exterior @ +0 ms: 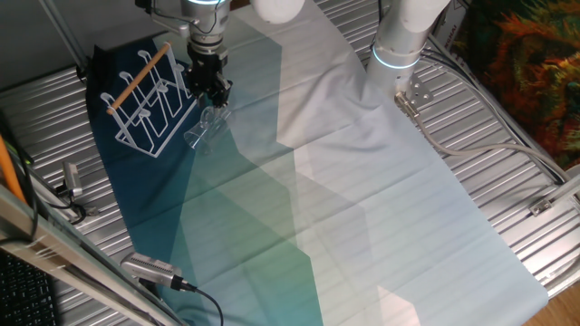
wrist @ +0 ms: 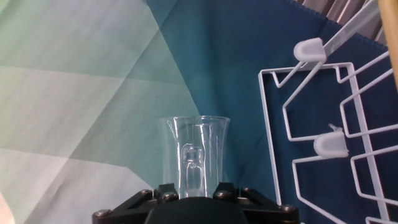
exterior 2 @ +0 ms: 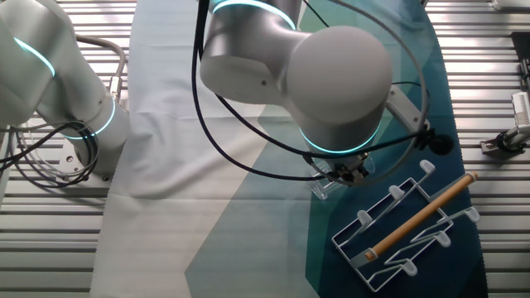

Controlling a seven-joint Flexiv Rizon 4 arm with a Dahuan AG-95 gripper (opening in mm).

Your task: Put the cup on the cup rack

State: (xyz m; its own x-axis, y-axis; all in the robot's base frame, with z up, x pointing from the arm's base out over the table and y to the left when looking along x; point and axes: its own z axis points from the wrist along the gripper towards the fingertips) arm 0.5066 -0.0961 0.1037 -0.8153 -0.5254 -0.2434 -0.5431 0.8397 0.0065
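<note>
Fingers (exterior: 209, 94) over the cup (exterior: 203, 129) beside the cup rack (exterior: 149, 101).

I see a cloth (exterior: 362, 208) spread under the jaws, printed in angular patches of dark blue, teal, pale green and white; the dark blue part lies directly below them. Around it I see the ribbed metal table (exterior: 507, 136). Well away from the jaws, near the table's edge, lie 2 small silver devices with cables (exterior: 154, 270) (exterior: 71, 181). Far across from the jaws I see a red-and-green patterned fabric (exterior: 526, 54).
</note>
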